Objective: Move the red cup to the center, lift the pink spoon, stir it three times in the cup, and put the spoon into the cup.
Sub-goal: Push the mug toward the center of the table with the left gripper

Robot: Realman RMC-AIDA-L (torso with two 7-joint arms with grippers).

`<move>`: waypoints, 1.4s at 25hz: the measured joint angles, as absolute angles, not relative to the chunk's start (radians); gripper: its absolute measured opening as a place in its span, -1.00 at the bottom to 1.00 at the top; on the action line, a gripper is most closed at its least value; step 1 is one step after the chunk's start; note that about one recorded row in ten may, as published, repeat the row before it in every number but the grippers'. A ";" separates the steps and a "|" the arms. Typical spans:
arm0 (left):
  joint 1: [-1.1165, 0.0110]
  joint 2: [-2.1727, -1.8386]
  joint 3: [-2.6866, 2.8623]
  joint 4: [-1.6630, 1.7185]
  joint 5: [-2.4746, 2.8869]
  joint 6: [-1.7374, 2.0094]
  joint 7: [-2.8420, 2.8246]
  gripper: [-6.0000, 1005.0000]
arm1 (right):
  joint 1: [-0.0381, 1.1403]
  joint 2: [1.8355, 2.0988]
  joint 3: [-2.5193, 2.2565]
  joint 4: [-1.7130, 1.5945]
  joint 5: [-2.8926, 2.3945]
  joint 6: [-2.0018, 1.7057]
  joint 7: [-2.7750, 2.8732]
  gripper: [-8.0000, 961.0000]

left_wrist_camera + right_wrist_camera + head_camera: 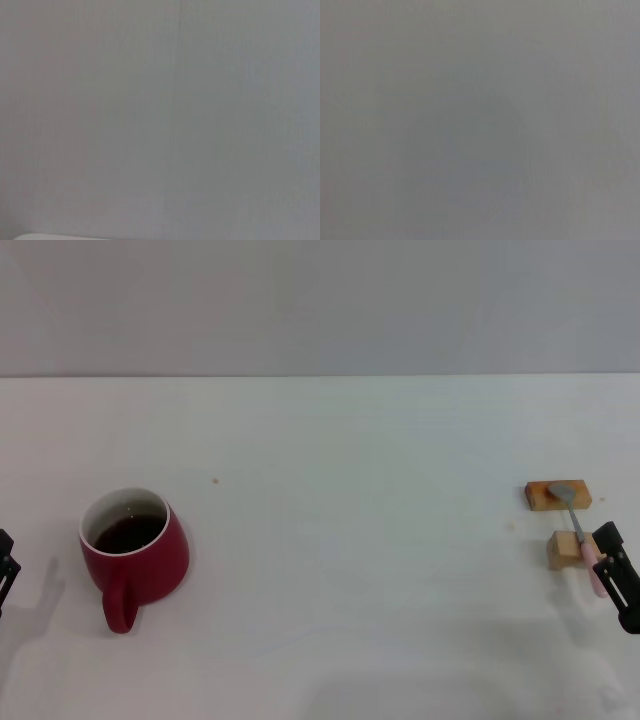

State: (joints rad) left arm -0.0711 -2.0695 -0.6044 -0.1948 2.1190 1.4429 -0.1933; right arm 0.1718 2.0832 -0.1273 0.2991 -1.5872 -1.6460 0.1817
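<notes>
The red cup (pixel 135 554) stands on the white table at the left in the head view, with dark liquid inside and its loop handle toward the front. The pink spoon (pixel 580 534) lies at the right across two tan wooden blocks, its grey bowl on the far block and its pink handle toward the front. My right gripper (pixel 620 575) is at the right edge, just beside the spoon's handle end. My left gripper (pixel 5 570) is at the left edge, apart from the cup. Both wrist views show only plain grey.
Two tan wooden blocks (pixel 558 496) (pixel 565 549) sit under the spoon at the right. The white table (pixel 350 540) stretches between cup and spoon, with a small speck (pixel 215 481) behind the cup. A grey wall stands behind the table.
</notes>
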 joint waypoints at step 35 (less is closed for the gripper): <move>-0.100 -2.070 -0.562 -0.207 2.118 1.399 -0.050 -0.45 | 0.157 2.081 -0.136 0.297 -1.591 -1.678 0.187 0.57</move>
State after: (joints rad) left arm -0.1003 -2.0695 -0.5618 -0.2068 2.1176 1.3990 -0.0500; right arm 0.1569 2.0810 -0.1359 0.2973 -1.5910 -1.6777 0.1872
